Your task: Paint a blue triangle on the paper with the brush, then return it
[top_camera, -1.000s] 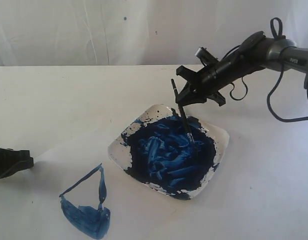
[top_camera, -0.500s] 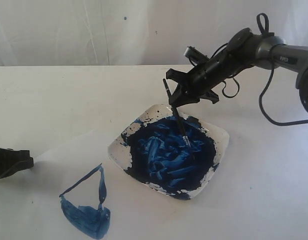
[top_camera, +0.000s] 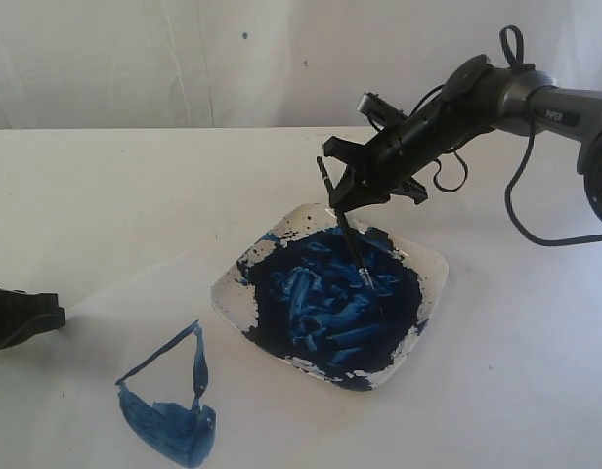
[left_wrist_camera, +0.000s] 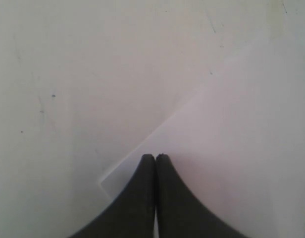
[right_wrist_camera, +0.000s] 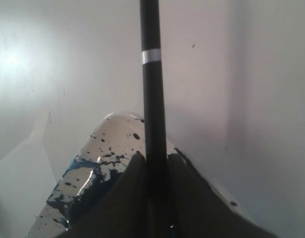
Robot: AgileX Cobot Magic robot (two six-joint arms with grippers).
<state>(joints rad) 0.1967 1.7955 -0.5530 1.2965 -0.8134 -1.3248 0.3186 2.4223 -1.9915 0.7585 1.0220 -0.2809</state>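
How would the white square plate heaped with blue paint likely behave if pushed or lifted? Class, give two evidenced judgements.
The white square plate probably feels heavy for its size, since thick blue paint covers nearly all of it. Its glossy, paint-splattered rim may be slippery, and tilting it could let paint run.

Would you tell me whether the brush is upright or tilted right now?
Tilted: the brush leans, its tip down in the plate's blue paint, its handle clamped in the right pincer.
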